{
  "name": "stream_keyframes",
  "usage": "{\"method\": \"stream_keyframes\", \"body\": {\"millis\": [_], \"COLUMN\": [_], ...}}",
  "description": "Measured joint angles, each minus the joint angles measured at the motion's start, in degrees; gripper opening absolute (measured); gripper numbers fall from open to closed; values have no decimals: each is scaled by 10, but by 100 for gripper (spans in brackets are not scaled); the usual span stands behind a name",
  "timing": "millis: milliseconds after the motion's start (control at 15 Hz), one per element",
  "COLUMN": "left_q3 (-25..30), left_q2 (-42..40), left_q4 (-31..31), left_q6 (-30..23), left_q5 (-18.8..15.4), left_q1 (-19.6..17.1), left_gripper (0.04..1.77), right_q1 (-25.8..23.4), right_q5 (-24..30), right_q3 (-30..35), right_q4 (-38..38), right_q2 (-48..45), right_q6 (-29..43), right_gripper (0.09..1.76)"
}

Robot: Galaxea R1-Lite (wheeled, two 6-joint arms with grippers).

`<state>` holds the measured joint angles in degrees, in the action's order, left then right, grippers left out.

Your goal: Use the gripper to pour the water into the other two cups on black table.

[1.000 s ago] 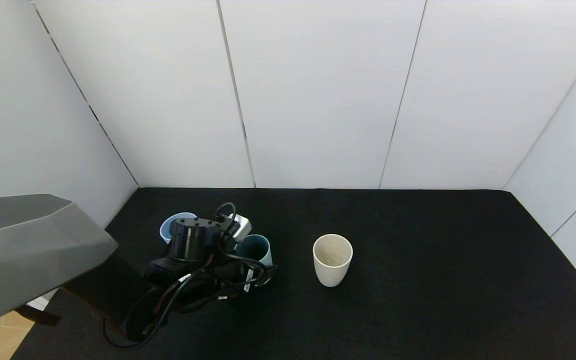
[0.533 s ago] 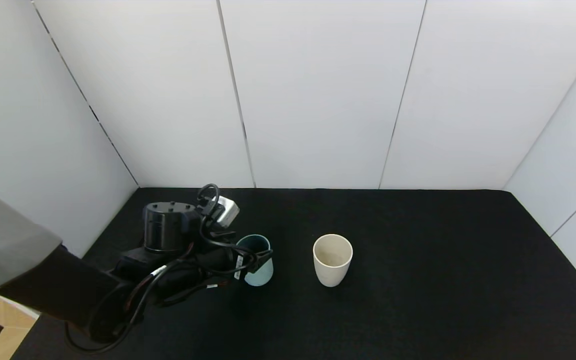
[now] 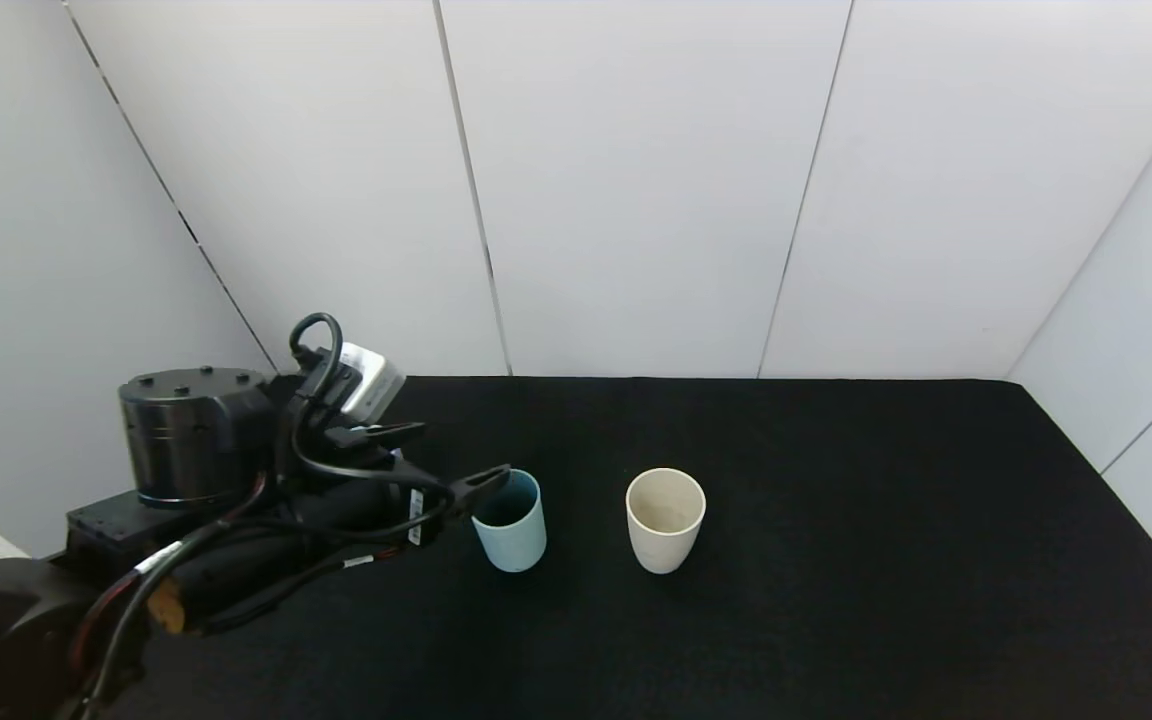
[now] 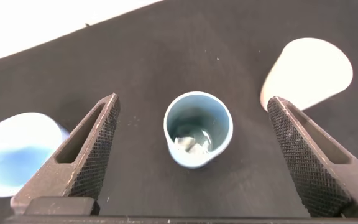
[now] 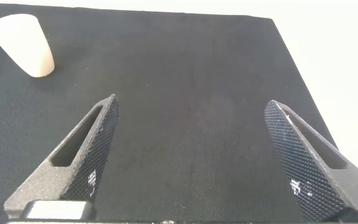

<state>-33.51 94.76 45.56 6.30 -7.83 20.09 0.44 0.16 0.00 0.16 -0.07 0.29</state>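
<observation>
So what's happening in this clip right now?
The left end effector is open and holds nothing; the teal cup stands upright on the black table just ahead of it, with a little water inside. The cream-white cup stands beside it, and the light blue cup shows only in the left wrist view. The right end effector hangs open, idle, over bare table.
</observation>
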Motion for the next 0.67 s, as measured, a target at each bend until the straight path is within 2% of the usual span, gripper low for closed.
{"method": "stream_keyframes", "body": {"millis": [400, 533, 667], "left_q3": [103, 126, 139], "left_q2": [-137, -193, -259], "left_q4": [-19, -54, -120], "left_q6": [-1, -1, -2], "left_q5": [12, 25, 46], "left_q1": [0, 0, 0], "left_gripper": [170, 170, 171], "right_q1": [0, 0, 0], "right_q5": [0, 0, 0], "right_q3": [0, 0, 0], "right_q4": [0, 0, 0], "right_q2": [0, 0, 0], "right_q6": [0, 0, 0], "right_gripper": [171, 171, 171]}}
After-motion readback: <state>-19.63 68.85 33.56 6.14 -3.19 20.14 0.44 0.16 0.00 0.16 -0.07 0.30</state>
